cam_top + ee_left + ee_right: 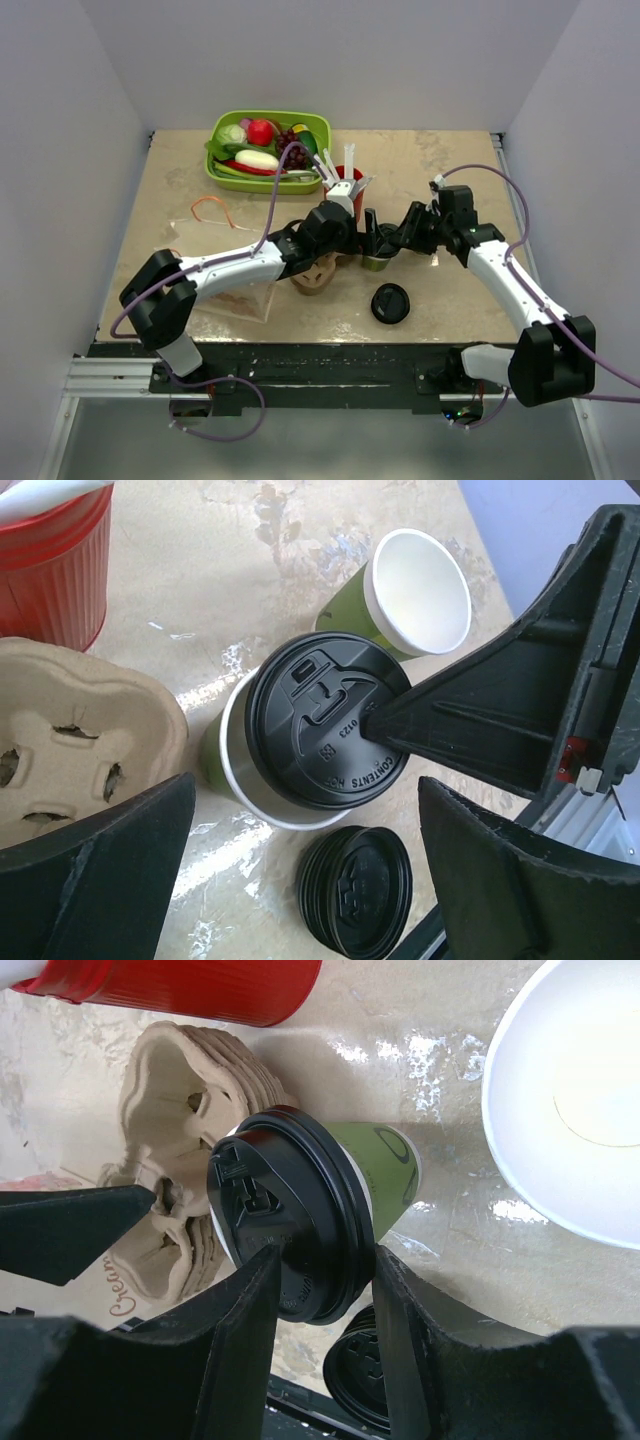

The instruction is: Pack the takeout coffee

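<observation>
The takeout coffee is a small green paper cup (215,765) with a white rim, standing mid-table (376,262). A black lid (290,1220) lies askew on its rim (325,730). My right gripper (320,1345) is opening at this lid's edge, and one of its fingers (470,720) reaches across the left wrist view. My left gripper (300,880) is open and empty, with the cup just beyond its fingertips. A second green cup (415,590) stands open right behind, its white inside (570,1090) showing.
A stack of black lids (390,303) lies near the front edge. Brown cardboard carriers (80,740) sit left of the cup. A red cup with white sticks (350,185) stands behind. A green tray (268,185) of toy food is at the back. A clear bag (230,285) lies at left.
</observation>
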Robot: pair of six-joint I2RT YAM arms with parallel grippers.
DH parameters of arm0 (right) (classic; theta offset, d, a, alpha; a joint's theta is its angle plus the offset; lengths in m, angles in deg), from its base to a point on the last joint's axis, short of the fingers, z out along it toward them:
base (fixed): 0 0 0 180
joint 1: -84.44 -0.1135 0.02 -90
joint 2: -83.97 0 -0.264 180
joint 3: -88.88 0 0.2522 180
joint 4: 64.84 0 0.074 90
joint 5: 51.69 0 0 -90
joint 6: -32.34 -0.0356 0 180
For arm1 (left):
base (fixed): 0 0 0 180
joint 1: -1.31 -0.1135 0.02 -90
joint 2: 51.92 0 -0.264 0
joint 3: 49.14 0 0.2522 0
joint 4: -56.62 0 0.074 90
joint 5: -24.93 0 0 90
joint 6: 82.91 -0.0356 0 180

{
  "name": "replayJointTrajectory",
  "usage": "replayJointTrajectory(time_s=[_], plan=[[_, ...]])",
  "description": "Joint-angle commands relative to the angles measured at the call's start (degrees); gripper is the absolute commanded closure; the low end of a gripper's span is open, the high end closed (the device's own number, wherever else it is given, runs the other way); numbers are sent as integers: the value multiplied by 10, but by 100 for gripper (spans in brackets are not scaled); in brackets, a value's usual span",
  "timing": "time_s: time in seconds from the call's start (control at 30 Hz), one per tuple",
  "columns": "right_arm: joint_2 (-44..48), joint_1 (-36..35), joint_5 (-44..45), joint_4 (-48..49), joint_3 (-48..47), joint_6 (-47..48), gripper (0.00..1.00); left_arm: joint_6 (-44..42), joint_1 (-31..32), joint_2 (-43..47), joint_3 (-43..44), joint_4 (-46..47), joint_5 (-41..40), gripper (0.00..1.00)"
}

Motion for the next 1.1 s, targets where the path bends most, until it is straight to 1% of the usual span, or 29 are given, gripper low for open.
replayJointTrajectory(time_s=[0.0,0.1,0.3,0.43,0.6,0.7,0.73,0.8,0.83,0.9,0.93,1.0,1.07], plan=[[-11,1,7,2,-20,13,53,16,4,-6,22,2,-35,4],[-14,1,11,1,-18,13,53,16,7,-9,23,1,-53,5],[-21,2,12,9,-19,19,51,18,8,-30,29,14,-36,8],[-29,1,-4,9,-19,28,51,24,7,-39,31,14,-36,11],[-37,1,-36,0,-18,50,48,32,8,-46,30,18,-27,13],[-33,1,-41,2,-16,55,45,34,7,-51,32,21,-20,18],[-32,1,-43,5,-14,55,45,37,7,-53,33,21,-15,22],[-30,1,-53,13,-14,56,44,38,7,-55,33,21,-12,26],[-29,1,-59,16,-14,56,44,40,7,-56,33,21,-8,30],[-31,2,-68,24,-15,55,44,40,7,-55,33,22,-4,32],[-31,1,-80,26,-14,54,44,42,7,-54,32,24,-1,37],[-33,1,-86,28,-15,56,44,42,7,-54,33,27,0,41],[-33,1,-93,25,-15,59,44,42,7,-53,33,27,-1,41]])
